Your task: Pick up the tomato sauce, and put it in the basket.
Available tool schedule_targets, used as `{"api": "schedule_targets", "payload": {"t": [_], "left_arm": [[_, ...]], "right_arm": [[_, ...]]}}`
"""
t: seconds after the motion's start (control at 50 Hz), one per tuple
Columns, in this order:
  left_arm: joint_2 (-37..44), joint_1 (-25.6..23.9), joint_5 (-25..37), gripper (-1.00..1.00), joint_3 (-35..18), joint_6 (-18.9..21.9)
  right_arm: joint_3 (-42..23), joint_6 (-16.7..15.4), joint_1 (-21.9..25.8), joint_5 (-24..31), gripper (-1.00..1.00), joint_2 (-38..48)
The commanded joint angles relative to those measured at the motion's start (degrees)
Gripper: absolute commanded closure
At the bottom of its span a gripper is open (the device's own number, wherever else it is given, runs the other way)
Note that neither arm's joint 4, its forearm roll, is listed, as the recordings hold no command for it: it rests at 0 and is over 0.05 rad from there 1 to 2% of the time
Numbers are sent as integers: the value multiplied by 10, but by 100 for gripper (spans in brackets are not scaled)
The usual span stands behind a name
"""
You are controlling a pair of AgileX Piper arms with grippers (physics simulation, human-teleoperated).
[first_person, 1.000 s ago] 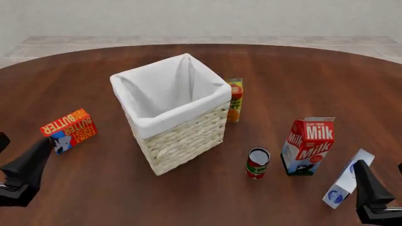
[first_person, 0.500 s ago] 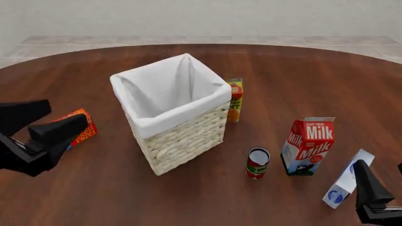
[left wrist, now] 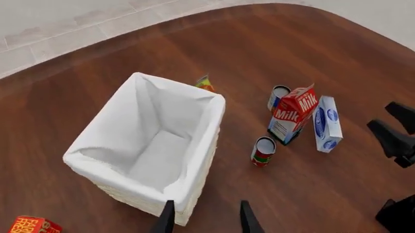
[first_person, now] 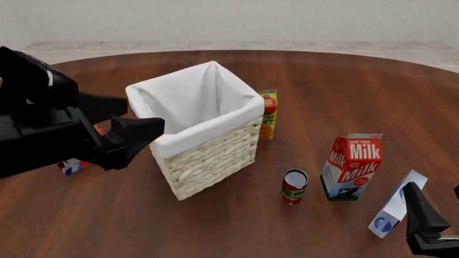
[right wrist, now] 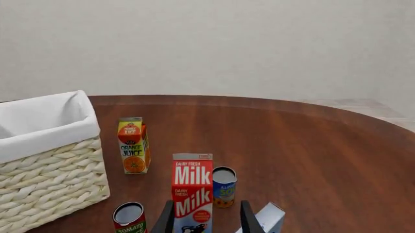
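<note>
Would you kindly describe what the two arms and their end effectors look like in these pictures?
Both are plain matte black with no markings, cables or colour accents visible. The left end effector is blocky and angular, with two wedge-shaped fingers tapering to blunt tips. The right end effector shows only one dark tapering finger on a black base at the frame's edge.

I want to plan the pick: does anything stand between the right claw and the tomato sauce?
Yes, partly. The milk carton stands between the right claw and the tomato sauce, just right of the can in the front view. From the can to the basket, the table looks free.
</note>
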Motion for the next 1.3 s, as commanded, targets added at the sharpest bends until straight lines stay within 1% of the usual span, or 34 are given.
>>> {"api": "schedule_targets", "payload": {"t": [0.02, 0.12, 0.3, 0.48, 0.88, 1.3], "left_arm": [[72, -37, -18, -100, -38, -6], [100, -55, -32, -100, -44, -3], [137, -74, -52, -100, -64, -11], [179, -96, -86, -100, -75, -24], [265, -105, -154, -100, -71, -33], [373, -132, -194, -100, -103, -39]], "right_arm": [[0, 0, 0, 1, -100, 0], [0, 0, 0, 1, -100, 0], [0, 0, 0, 1, -100, 0], [0, 0, 0, 1, -100, 0], [0, 0, 0, 1, -100, 0], [0, 0, 0, 1, -100, 0]]}}
